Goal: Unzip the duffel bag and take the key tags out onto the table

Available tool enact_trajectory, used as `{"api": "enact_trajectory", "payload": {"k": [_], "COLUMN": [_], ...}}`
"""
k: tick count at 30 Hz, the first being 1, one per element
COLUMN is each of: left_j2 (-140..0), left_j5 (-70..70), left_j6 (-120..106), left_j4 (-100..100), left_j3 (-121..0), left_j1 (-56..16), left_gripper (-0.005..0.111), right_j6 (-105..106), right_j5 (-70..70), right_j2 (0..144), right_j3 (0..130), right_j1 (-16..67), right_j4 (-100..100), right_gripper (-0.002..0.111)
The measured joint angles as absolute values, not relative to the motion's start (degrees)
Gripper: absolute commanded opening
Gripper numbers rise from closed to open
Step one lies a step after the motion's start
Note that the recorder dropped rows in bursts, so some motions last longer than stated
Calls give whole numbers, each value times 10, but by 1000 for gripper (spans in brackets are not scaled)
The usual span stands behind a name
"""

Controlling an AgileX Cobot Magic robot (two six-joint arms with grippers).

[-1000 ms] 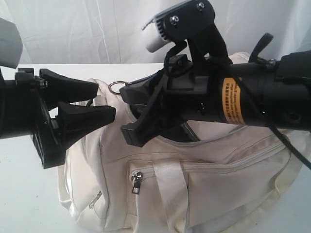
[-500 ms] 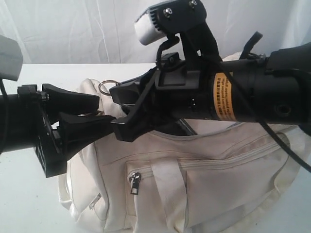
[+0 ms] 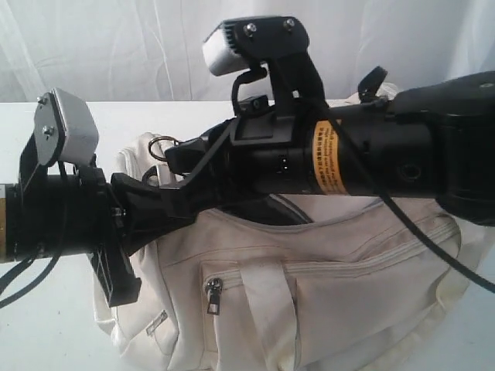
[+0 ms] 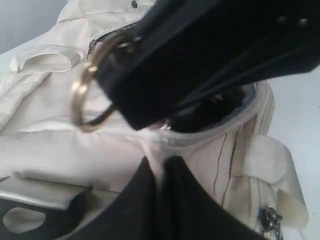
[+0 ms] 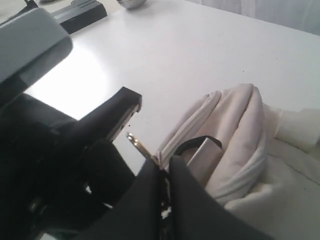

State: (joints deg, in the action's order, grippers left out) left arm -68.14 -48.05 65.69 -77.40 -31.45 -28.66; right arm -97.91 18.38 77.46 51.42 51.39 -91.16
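Big white bench (image 3: 46,332), cream duffel bag (image 3: 348,294) lying on it under both arms. Left claw (image 4: 161,167) is pinched nearly closed on bag fabric by the zipper end, and right claw (image 5: 163,170) is clamped tight on a small metal ring (image 4: 75,97).

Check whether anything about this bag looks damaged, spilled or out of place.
Nothing spilled or torn. The duffel bag lies slumped on the table, its top gaping partway onto grey lining. The left hand pinches its fabric into a fold.
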Motion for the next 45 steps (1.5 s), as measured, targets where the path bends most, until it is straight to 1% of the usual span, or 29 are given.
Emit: {"api": "enact_trajectory", "payload": {"k": [4, 12, 22, 36, 45], "left_j2": [-681, -681, -682, -687, -688], "left_j5": [-477, -461, -468, -469, -479], "left_j6": [675, 709, 711, 712, 709], "left_j4": [-824, -855, -852, -845, -844], "left_j3": [-316, -319, -325, -325, -326], "left_j1": [-287, -283, -282, -273, -273], "left_gripper": [0, 0, 0, 0, 0], "right_j6": [-979, -982, -1015, -1069, -1103], "right_j5": [179, 172, 256, 322, 388], "right_j2": [816, 875, 878, 963, 971], "right_j3": [544, 588, 593, 670, 679], "right_j1": [514, 505, 440, 423, 381], "right_j4": [-914, -922, -927, -955, -965], "right_gripper": [0, 0, 0, 0, 0]}}
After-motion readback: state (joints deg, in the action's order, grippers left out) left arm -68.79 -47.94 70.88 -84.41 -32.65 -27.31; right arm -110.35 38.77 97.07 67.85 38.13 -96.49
